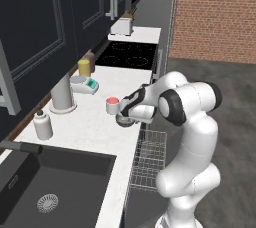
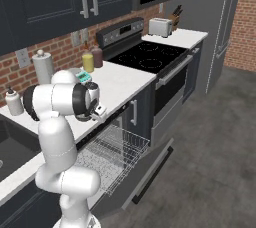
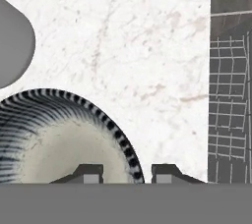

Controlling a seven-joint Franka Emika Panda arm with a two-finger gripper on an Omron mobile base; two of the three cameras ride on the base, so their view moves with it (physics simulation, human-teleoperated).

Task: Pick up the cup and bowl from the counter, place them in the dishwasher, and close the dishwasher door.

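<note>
The gripper straddles the bowl's rim, one fingertip inside and one outside; whether it pinches yet is unclear. Under it lies the counter; beyond the counter's edge, the dishwasher's wire rack stands pulled out, holding nothing. The bowl holds nothing. The cup sits just beside it.

Even, soft rendered light, faint shadows, slightly coarse pictures.
</note>
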